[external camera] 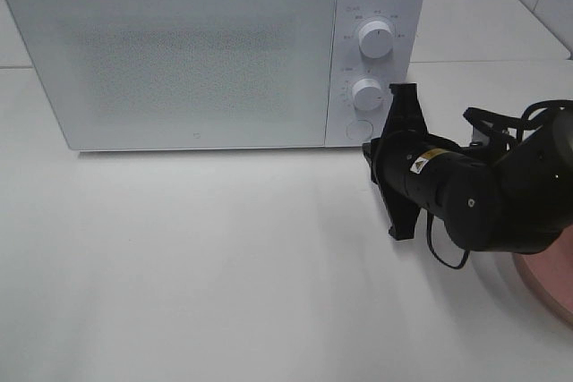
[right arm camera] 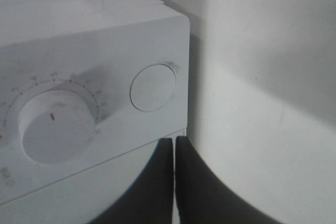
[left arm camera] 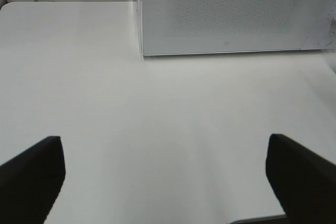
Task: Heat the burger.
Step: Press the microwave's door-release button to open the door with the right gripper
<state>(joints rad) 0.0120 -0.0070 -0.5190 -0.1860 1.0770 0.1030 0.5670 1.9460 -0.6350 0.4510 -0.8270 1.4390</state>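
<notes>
Right pincer (right arm camera: 174, 140) shut, nothing held, tips set just beside round button (right arm camera: 153, 87); contact cannot be told | left pincer (left arm camera: 163, 142) spread wide, empty | burger not seen in any view; microwave (external camera: 179, 60) ahead of pincer, door closed | stage judged: button press next; heating not yet confirmed

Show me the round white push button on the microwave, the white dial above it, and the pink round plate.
Round white push button (right arm camera: 153, 87): right wrist view, centre of its face.
Lower white dial (external camera: 367, 94): exterior high view, middle of the knob.
Pink round plate (external camera: 548, 285): exterior high view, its visible edge.
</notes>
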